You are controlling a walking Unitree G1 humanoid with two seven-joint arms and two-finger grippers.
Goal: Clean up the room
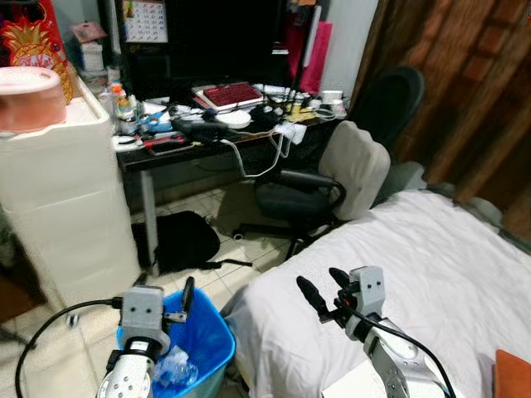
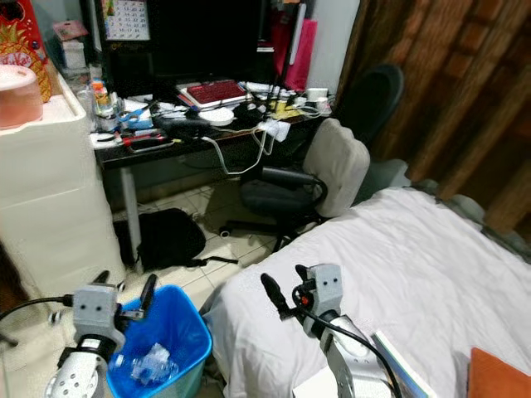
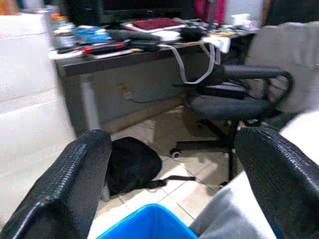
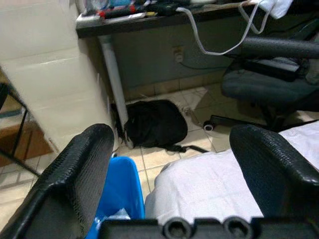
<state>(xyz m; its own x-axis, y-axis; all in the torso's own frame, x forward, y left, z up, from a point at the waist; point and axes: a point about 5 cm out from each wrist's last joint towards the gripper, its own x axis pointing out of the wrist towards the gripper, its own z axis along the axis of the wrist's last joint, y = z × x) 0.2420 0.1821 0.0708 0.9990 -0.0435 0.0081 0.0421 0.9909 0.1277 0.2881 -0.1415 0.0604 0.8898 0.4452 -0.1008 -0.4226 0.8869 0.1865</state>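
Blue plastic forms the bin, which stands on the tiled floor at the corner of the bed, with crumpled clear plastic lying inside it. The left gripper is held just above the bin's near rim, its arm bent upward from below and its fingers spread apart with nothing between them. The right gripper is raised over the white sheet at the near edge of the bed, pointing toward the desk; its fingers are likewise parted and empty. A black bag lies on the floor beyond the bin, beside a desk leg. An office chair is placed between the bed and the desk, whose top is crowded with a red keyboard, bottles and cables. White drawers stand to the left of the desk, with a pink tub on top. An orange object is seen at the near right of the bed.
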